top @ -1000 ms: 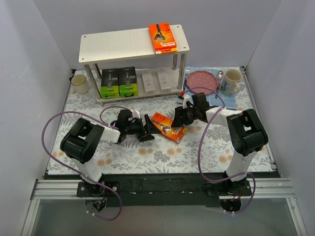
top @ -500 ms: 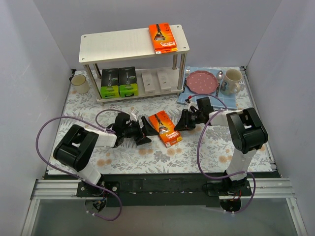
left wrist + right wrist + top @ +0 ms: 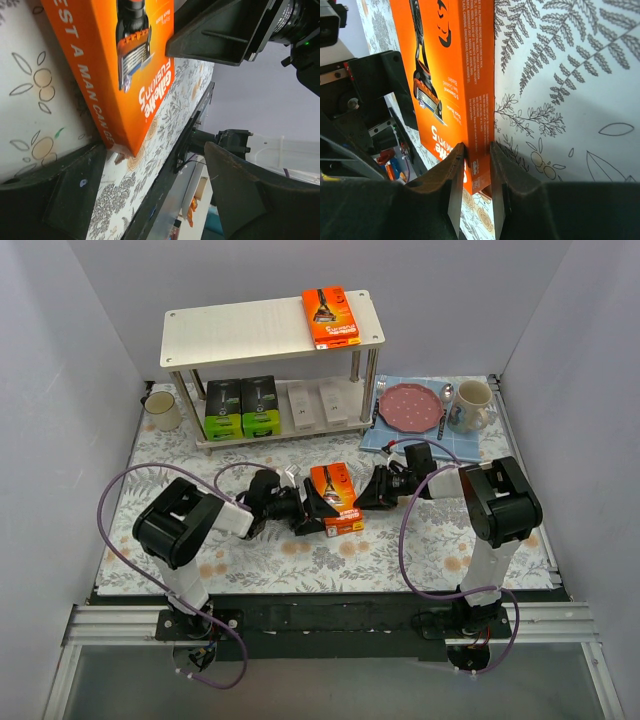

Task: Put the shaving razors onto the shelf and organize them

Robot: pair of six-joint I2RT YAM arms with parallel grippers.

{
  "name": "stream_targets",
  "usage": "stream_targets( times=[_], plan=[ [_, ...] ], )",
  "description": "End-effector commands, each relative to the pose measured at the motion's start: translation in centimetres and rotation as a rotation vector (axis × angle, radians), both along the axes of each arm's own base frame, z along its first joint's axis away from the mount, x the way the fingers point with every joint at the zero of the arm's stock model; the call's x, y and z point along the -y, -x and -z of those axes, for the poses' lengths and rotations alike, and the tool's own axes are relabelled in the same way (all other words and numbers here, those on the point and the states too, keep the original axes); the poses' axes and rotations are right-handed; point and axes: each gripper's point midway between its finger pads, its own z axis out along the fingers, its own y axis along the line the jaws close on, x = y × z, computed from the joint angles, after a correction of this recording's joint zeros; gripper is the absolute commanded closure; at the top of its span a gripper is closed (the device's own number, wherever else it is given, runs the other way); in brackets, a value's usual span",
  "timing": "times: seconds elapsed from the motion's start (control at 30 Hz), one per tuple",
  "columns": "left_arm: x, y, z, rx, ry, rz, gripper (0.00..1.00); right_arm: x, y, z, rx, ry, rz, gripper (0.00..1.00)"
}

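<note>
Pack in play: the orange razor pack (image 3: 335, 498) is lying on the flowered table cover (image 3: 420, 540) between both grippers, well short of the shelf (image 3: 240, 332).
Right gripper (image 3: 476, 167): opening its fingers at the pack's right long edge, letting it go.
Left gripper (image 3: 303, 512): sitting spread wide at the pack's left side, gripping nothing.
Long axis: pointing roughly from the arms toward the shelf.
Deciding relation: the shelf is standing straight beyond the pack. Bare top board is showing left of the second orange pack (image 3: 330, 317), so the left arm looks best placed to carry it.

Shelf top (image 3: 240, 332) lies bare left of its orange pack (image 3: 331, 316).
</note>
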Motion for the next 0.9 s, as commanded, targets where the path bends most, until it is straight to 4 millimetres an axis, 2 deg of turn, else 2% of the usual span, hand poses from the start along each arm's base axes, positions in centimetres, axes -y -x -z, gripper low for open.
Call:
stream_targets(
  times=[0.0,0.27,0.37,0.4,0.5,0.6,0.67,0.7,0.73,0.77,0.83,0.87],
  plan=[
    [0.1,0.0,2.1,-0.041,-0.030,-0.017,0.22,2.5,2.7,4.5,-0.133,0.139,0.048,0.68],
    [1.1,-1.2,1.6,0.002,0.002,0.000,0.42,2.1,1.9,3.4,-0.099,0.118,0.050,0.67],
    [1.4,-1.9,1.0,0.037,-0.004,0.008,0.59,2.0,1.5,2.7,-0.068,0.114,0.040,0.67],
    [1.4,-2.0,0.7,0.048,-0.009,0.005,0.69,2.0,1.4,2.4,-0.054,0.111,0.035,0.67],
    [1.4,-2.2,-0.2,0.090,-0.013,0.018,0.76,1.9,0.6,1.0,0.010,0.106,0.011,0.66],
    [1.2,-1.9,-0.6,0.121,-0.013,0.043,0.82,1.9,-0.2,-0.4,0.076,0.117,-0.006,0.58],
    [1.1,-1.6,-1.5,0.143,0.009,0.069,0.86,2.0,-0.6,-1.5,0.125,0.128,-0.024,0.50],
    [0.9,-1.3,-1.7,0.162,0.009,0.094,0.87,2.4,-1.1,-2.2,0.142,0.150,-0.020,0.47],
    [0.5,-1.5,-2.9,0.199,0.030,0.104,0.87,3.0,-1.8,-2.7,0.190,0.169,-0.031,0.43],
    [0.4,-0.7,-3.8,0.217,0.061,0.158,0.89,3.4,-2.2,-4.0,0.236,0.178,-0.031,0.42],
    [-0.4,0.2,-4.5,0.258,0.065,0.208,0.90,5.2,-3.5,-4.9,0.299,0.234,-0.016,0.38],
    [-0.9,0.9,-6.1,0.290,0.096,0.247,0.92,6.0,-3.8,-5.6,0.330,0.253,-0.004,0.37]
  ],
)
